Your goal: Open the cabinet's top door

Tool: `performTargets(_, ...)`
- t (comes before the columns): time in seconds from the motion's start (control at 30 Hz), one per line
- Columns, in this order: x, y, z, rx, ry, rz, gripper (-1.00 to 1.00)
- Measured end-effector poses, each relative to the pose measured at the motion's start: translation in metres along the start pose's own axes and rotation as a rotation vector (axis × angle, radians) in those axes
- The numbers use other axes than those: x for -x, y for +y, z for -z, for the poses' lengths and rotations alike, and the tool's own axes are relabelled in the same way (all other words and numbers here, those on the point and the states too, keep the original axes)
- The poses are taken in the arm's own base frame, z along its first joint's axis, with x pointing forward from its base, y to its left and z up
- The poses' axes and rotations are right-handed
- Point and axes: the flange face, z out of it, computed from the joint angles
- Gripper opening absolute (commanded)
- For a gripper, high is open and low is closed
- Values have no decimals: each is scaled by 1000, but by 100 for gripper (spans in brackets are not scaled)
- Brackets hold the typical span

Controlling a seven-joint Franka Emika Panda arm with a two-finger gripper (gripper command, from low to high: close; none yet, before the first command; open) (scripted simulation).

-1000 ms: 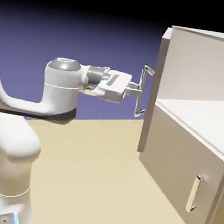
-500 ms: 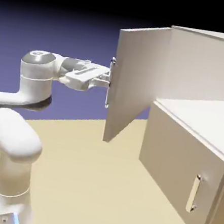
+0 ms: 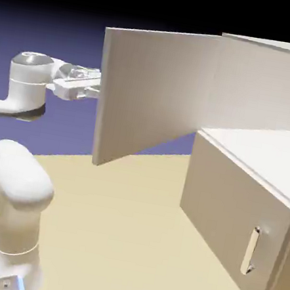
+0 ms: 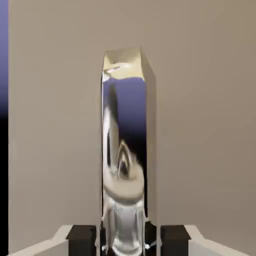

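The beige-grey cabinet (image 3: 243, 211) stands at the exterior view's right, its white upper compartment exposed. The top door (image 3: 153, 92) is swung far out to the left, its inner face toward the camera, so its handle is hidden in that view. My gripper (image 3: 94, 86) sits at the door's outer edge, partly behind the panel. In the hand view the silver bar handle (image 4: 125, 150) stands upright and large between my dark fingertips (image 4: 82, 240), and my gripper (image 4: 125, 242) is shut on it. The door panel (image 4: 55, 125) fills the background.
The lower door (image 3: 234, 222) is shut, its short beige handle (image 3: 250, 250) at the lower right. The arm's white base and elbow (image 3: 11, 205) fill the lower left. Tan tabletop (image 3: 125, 237) lies between arm and cabinet.
The top door has swung from roughly edge-on to wide open toward the left. My gripper travelled left with the handle, and the arm's wrist pulled back toward the left edge.
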Motion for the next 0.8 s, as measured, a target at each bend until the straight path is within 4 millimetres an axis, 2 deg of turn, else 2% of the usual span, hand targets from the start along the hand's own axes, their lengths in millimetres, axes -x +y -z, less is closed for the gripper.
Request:
performTargets(0.37, -33, 33, 103, -165, -165, 0, -100)
performTargets(0.57, -54, 54, 148, -243, -242, 0, -100)
performTargets(0.8, -80, 80, 190, -324, -324, 0, -100)
